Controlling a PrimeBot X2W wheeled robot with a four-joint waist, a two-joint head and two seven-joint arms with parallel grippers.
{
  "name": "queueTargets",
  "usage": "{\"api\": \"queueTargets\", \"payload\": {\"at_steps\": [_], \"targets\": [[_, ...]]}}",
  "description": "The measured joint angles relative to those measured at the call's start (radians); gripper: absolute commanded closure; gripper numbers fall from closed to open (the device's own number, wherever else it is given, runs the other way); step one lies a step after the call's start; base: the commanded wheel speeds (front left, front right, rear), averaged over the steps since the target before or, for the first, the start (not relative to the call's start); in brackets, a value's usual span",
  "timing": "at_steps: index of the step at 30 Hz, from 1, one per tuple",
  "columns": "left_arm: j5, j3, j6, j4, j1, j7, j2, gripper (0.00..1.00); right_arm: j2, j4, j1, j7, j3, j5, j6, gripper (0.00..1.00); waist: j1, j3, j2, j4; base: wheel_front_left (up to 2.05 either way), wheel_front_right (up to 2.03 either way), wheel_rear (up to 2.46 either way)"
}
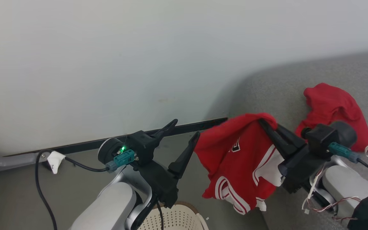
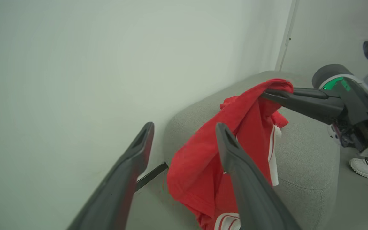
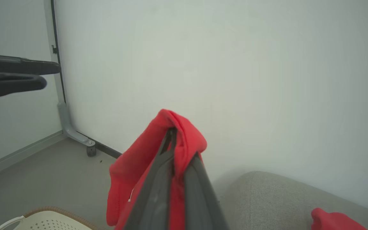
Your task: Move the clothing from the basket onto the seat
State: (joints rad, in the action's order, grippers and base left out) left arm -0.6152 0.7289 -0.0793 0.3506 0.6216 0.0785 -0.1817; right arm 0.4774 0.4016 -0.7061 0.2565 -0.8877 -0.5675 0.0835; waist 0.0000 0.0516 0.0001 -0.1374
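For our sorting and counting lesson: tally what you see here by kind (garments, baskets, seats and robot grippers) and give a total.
Garments: 2, a hanging garment and a lying garment
Baskets: 1, the basket
Seats: 1, the seat
Grippers: 2, the left gripper and the right gripper
Total: 6

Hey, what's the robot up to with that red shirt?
It is moving laundry from the basket onto the grey seat. Its right gripper is shut on the top of a red jersey, which hangs in the air at the seat's edge. Its left gripper stands open next to the jersey, holding nothing. Another red garment already lies on the seat.
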Motion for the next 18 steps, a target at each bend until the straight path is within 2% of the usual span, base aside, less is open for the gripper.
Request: {"api": "queueTargets", "payload": {"at_steps": [12, 18], "targets": [[0.005, 0.035, -0.002, -0.066, -0.062, 0.030, -0.017, 0.00, 0.138, -0.145, 0.055, 0.000, 0.106, 0.050, -0.075, 1.00, 0.0000, 0.000, -0.0001, -0.079, 0.00, 0.00, 0.00], [0.009, 0.053, -0.009, -0.093, -0.086, 0.040, -0.019, 0.00, 0.182, -0.203, 0.089, 0.000, 0.141, 0.062, -0.098, 1.00, 0.0001, 0.001, 0.0000, -0.131, 0.00, 0.00, 0.00]]}}
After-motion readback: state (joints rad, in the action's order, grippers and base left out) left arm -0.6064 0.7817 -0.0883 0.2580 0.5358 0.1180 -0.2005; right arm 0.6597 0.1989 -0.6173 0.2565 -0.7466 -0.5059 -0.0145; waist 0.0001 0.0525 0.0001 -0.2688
